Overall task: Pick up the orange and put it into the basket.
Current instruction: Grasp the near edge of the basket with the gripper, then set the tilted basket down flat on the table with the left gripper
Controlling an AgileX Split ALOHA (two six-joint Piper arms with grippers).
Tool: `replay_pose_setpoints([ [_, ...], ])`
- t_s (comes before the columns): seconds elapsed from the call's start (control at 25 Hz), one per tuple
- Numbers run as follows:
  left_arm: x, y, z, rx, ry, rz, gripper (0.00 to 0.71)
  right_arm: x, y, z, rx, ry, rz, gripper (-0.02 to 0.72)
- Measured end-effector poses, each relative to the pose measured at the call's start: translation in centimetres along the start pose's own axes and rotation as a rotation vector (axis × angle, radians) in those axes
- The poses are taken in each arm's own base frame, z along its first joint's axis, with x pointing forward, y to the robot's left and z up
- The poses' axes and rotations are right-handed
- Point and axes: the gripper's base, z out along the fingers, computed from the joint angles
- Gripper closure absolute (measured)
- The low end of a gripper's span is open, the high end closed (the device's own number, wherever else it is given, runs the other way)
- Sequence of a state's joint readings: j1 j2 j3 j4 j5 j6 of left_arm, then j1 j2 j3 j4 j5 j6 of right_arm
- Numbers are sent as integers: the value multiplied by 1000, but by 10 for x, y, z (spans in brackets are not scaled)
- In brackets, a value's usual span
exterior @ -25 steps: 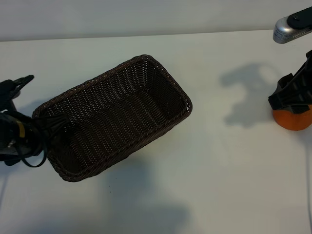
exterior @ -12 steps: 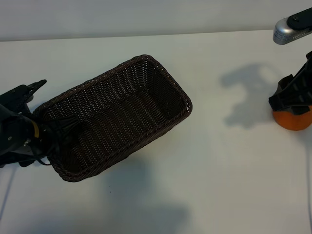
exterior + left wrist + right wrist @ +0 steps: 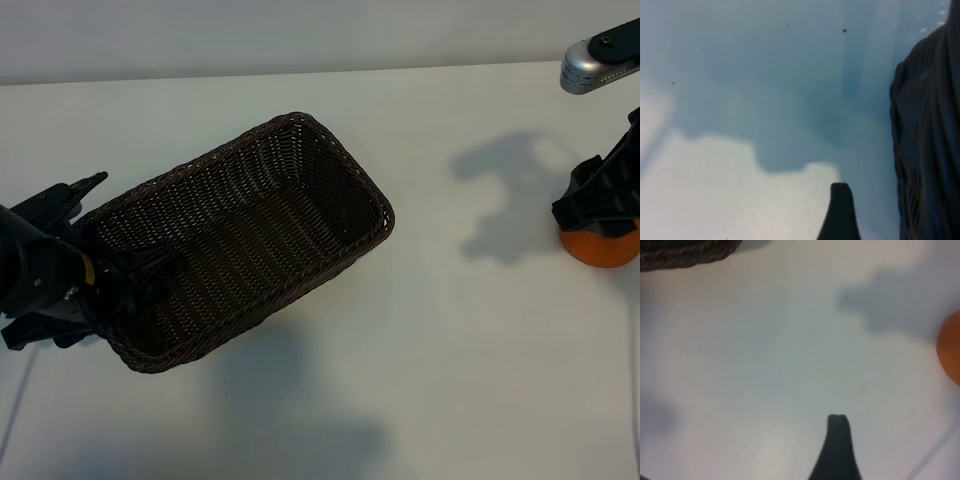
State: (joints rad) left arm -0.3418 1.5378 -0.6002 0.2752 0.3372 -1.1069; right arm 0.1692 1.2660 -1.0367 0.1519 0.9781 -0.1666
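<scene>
The dark brown woven basket (image 3: 330, 170) lies slantwise left of the table's middle, with nothing inside it. The orange (image 3: 598, 250) rests on the table at the far right, its upper half hidden by my right gripper (image 3: 600, 205), which hovers open high above the table. In the right wrist view the orange (image 3: 951, 347) shows at the frame's edge, off to the side of the one visible fingertip (image 3: 838, 422). My left gripper (image 3: 120, 232) is open at the basket's left end and holds nothing. Its wrist view has one fingertip (image 3: 840, 192) over the table beside the basket wall (image 3: 927, 150).
The white table (image 3: 450, 360) stretches between the basket and the orange. A silver camera head (image 3: 590, 62) juts in at the top right. The table's far edge meets a pale wall behind the basket.
My left arm has swung to the right, closer against the basket's left end. The basket, the orange and the right arm have stayed where they were.
</scene>
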Motion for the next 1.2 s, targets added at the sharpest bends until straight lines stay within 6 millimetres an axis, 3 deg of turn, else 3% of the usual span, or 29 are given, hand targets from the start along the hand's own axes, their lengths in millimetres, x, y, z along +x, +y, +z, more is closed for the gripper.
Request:
replay_pose_setpoints([
  [0.32,3,0,10,-8,26,-20,138,0,0,0,0,2,0,145],
  [0.52,2,-2,10,10,18,-35,283,0,0,0,0,3,0,145],
  [0.6,1,-3,10,19,12,-31,301,0,0,0,-1,3,0,145],
  [1.2,1,-4,10,31,4,9,309,1,0,0,-2,10,0,145],
])
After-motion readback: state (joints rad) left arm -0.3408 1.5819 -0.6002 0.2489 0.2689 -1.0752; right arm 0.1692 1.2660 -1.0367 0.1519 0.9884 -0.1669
